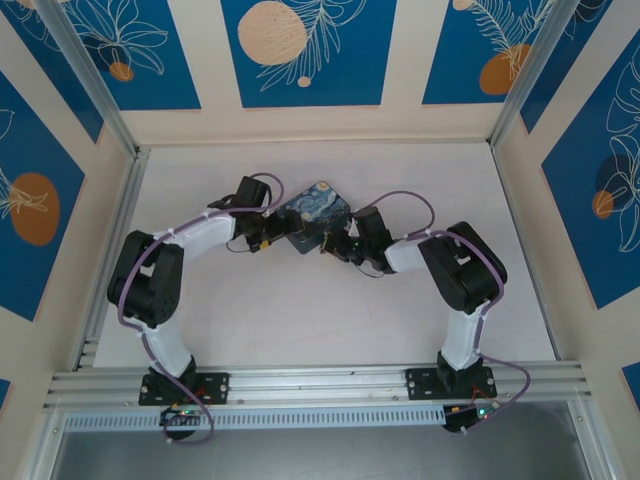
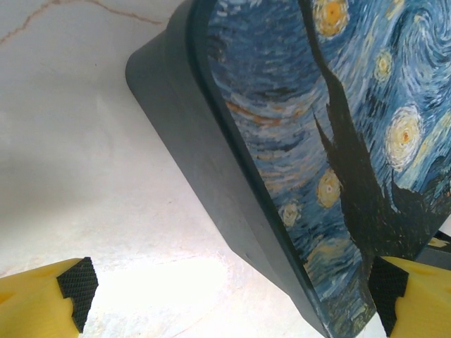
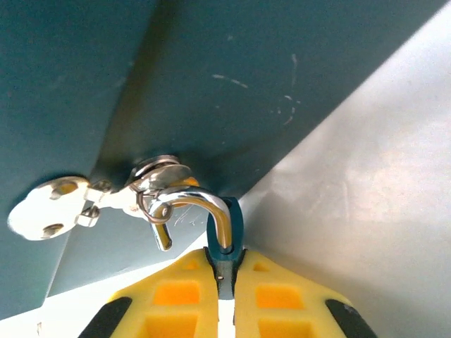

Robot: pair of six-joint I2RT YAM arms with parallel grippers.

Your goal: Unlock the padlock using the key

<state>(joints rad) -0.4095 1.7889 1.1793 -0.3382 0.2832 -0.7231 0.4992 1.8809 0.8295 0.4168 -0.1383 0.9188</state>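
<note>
Right pincer (image 3: 225,271) pinches key in padlock (image 3: 224,222); left pincer (image 2: 232,285) spread about tin (image 2: 296,141) edge. Hold steady; avoid wrenching hasp (image 3: 151,176).

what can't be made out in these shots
1. Right wrist view: the key and keyhole are covered by the right gripper fingers; the padlock body and shackle peek out.
2. Top view: where the padlock meets the tin is too small to read.
3. Left wrist view: the tin is cut by the top and right edges; whether the left gripper pad touches it is unclear.
</note>
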